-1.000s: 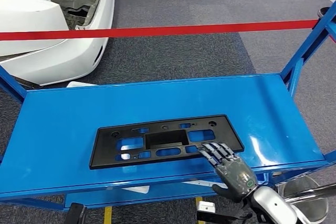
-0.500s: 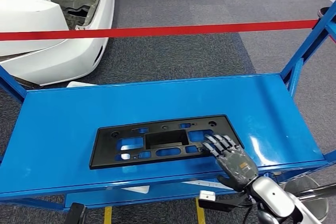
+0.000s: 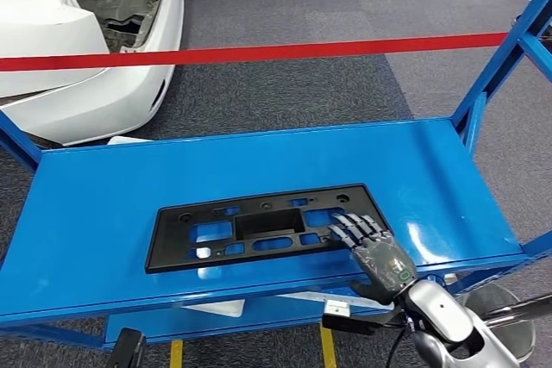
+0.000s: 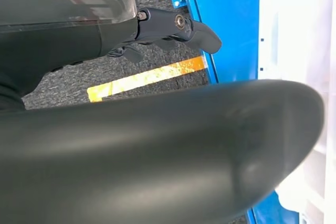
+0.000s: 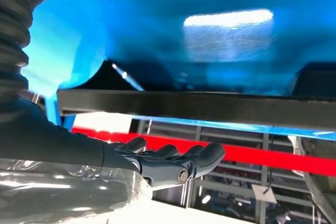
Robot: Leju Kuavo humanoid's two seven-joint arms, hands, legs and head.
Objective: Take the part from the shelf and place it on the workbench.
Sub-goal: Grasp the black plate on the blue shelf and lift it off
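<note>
The part [image 3: 266,227], a flat black rectangular frame pierced with cut-outs, lies flat on the blue shelf [image 3: 97,204], its long axis running side to side across the head view, roughly parallel to the shelf's front edge, with the right end sitting a touch farther from the robot than the left. It sits in the middle of the shelf, nearer the front edge than the back. And here's the right hand [image 3: 374,252], coming in from below at the part's near right corner, fingers [image 3: 354,228] stretched out flat and together, their tips lying over that corner of the frame; nothing is clasped in it, the hand is spread and holding nothing, and whether the tips actually touch the part I cannot tell. From the right wrist camera the fingers [image 5: 178,162] show straight, not curled. Compared with half a second ago, the hand has slid a little farther forward and leftward over the corner, and the whole picture has shifted slightly, so the camera has moved; the part has kept its place on the shelf. The left hand [image 4: 178,27] hangs low beside the shelf's blue frame over grey carpet [image 4: 158,56] and a yellow floor stripe [image 4: 146,78], fingers straight, holding nothing. Beyond the shelf runs a red barrier tape [image 3: 260,51], and a white car body [image 3: 78,40] sits at far left.
</note>
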